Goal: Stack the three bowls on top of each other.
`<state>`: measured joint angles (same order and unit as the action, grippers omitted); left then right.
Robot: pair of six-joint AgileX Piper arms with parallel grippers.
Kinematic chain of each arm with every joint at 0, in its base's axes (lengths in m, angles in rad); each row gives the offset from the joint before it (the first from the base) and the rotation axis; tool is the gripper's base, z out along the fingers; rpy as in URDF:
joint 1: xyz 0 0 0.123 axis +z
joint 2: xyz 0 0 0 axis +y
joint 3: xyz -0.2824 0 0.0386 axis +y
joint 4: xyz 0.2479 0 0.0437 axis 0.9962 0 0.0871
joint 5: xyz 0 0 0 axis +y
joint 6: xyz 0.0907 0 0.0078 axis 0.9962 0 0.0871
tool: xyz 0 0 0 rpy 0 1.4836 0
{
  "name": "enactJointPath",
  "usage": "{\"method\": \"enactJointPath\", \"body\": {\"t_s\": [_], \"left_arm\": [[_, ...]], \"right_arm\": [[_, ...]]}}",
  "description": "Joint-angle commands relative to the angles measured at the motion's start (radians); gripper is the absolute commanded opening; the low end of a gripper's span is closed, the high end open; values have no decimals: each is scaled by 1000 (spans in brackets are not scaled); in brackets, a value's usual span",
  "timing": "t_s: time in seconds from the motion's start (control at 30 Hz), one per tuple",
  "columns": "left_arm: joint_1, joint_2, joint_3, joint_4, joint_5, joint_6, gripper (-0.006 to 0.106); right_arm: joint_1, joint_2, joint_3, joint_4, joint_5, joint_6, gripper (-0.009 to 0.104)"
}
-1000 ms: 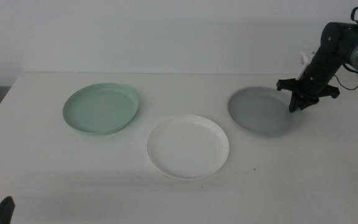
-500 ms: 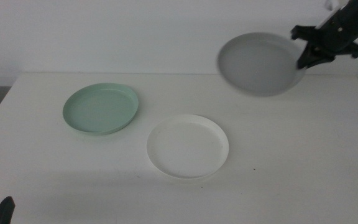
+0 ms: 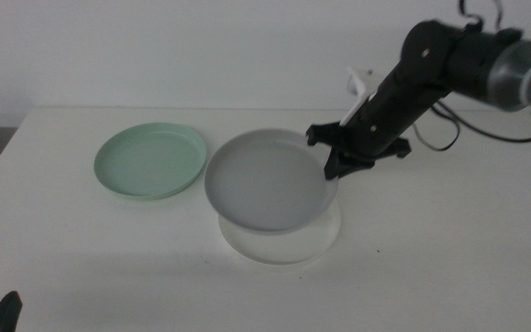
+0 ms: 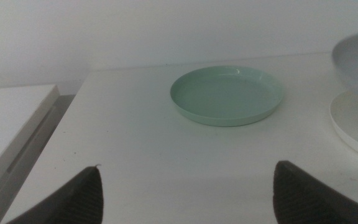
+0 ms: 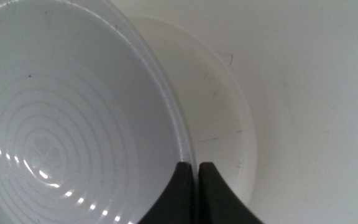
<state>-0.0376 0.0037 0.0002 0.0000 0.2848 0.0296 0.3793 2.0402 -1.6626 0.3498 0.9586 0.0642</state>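
Note:
My right gripper (image 3: 332, 169) is shut on the right rim of the grey bowl (image 3: 267, 178) and holds it just above the white bowl (image 3: 289, 247), which shows only as a pale rim under it. In the right wrist view the jaws (image 5: 196, 169) pinch the grey bowl's (image 5: 73, 124) rim, with the white bowl (image 5: 222, 124) below. The mint green bowl (image 3: 150, 161) lies on the table to the left, apart from the others; it also shows in the left wrist view (image 4: 227, 95). My left gripper (image 4: 185, 186) waits, open and empty, near the table's front left corner (image 3: 5, 312).
The white table (image 3: 450, 240) ends at a wall behind. A low white surface (image 4: 11, 118) sits beside the table's left edge. A white object (image 3: 358, 85) is fixed on the right arm.
My right gripper lifted the grey bowl off the table at the right, carried it leftward and lowered it over the white bowl. The left arm has not moved.

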Motion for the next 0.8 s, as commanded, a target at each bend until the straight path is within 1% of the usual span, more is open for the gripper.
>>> {"method": "enactJointPath", "body": {"t_s": [0.0,0.23,0.43,0.53,0.6,0.63,0.73,0.77], "left_arm": [[-2,-4,0,0,-12,-4,94],[-2,-4,0,0,-12,-4,94],[-2,-4,0,0,-12,-2,94],[-2,-4,0,0,-12,0,94],[-2,-4,0,0,-12,-4,94],[-2,-4,0,0,-12,-4,94],[-2,-4,0,0,-12,-4,94],[-2,-4,0,0,-12,-4,94]], "right_arm": [[6,29,4,-6,-24,16,-2],[7,89,4,-10,-26,18,-2],[7,91,4,-57,-40,27,-2],[7,91,4,-59,-34,28,0],[7,91,4,-59,-34,28,5],[7,91,4,-59,-34,28,11],[7,89,4,-57,-32,25,37],[7,89,-5,-55,-20,25,50]]}}
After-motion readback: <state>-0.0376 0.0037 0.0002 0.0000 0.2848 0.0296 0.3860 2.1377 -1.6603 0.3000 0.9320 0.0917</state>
